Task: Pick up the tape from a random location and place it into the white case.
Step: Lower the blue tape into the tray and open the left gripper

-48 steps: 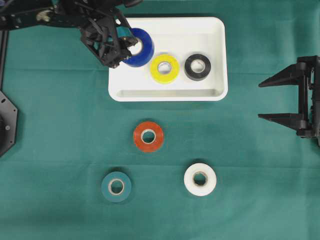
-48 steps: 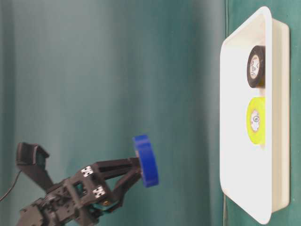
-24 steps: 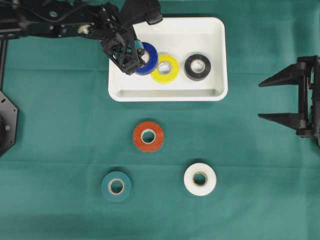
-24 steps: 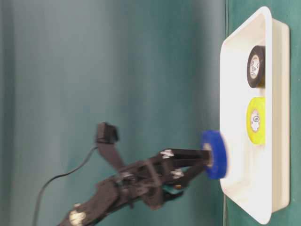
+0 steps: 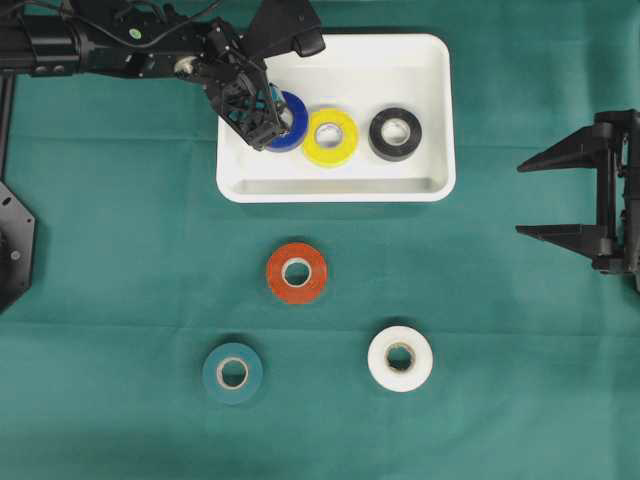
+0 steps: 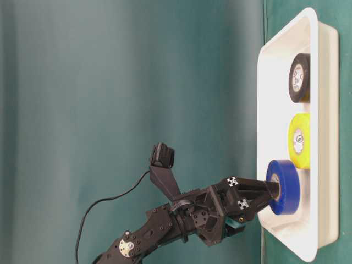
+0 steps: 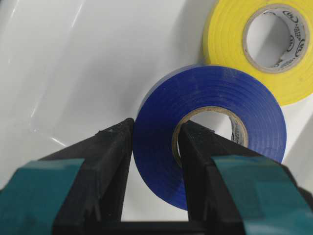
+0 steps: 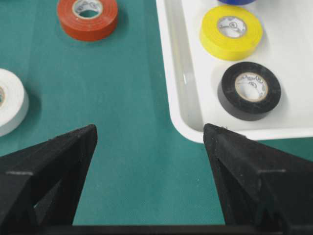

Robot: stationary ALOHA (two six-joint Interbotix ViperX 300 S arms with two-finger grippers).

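Observation:
My left gripper is shut on a blue tape roll, one finger outside the roll and one in its core. The roll is low inside the white case, at its left end, close against a yellow roll. In the table-level view the blue tape is down at the case's floor. My right gripper hangs open at the right edge with nothing between its fingers.
A black roll lies in the case to the right of the yellow one. On the green cloth in front of the case lie a red roll, a teal roll and a white roll.
My left gripper has carried the blue tape from above the case's left rim down into the case, next to the yellow roll. The right arm has not moved.

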